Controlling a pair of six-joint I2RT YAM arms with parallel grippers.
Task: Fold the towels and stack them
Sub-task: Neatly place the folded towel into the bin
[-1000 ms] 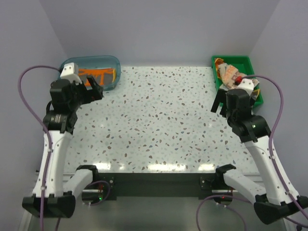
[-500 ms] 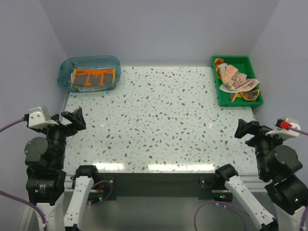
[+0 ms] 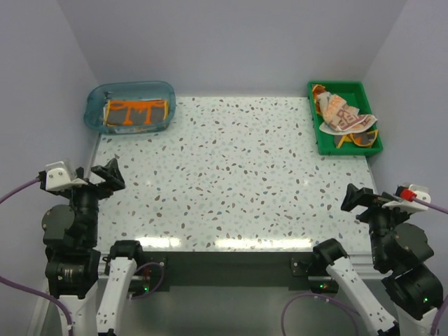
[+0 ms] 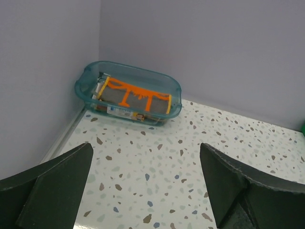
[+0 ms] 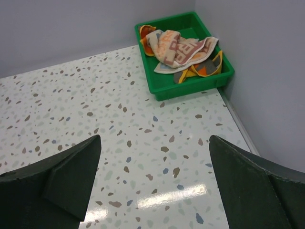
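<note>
A peach-patterned towel [image 3: 341,113] lies crumpled in the green tray [image 3: 353,89] at the upper right of the overhead view. It is draped over a grey and orange cloth [image 3: 362,139] with yellow trim (only its edges show). At the upper left, a folded grey towel [image 3: 136,113] with orange print and yellow edges lies flat inside the clear blue tub [image 3: 94,105].

Tub [image 3: 94,115] on worktop [image 3: 231,168], well ahead of left gripper [image 4: 145,152], in far left corner, folded towel [image 3: 136,113] inside. Tray [image 3: 348,150] well ahead of right gripper [image 5: 155,140], far right corner, towels [image 3: 343,115] heaped inside.
</note>
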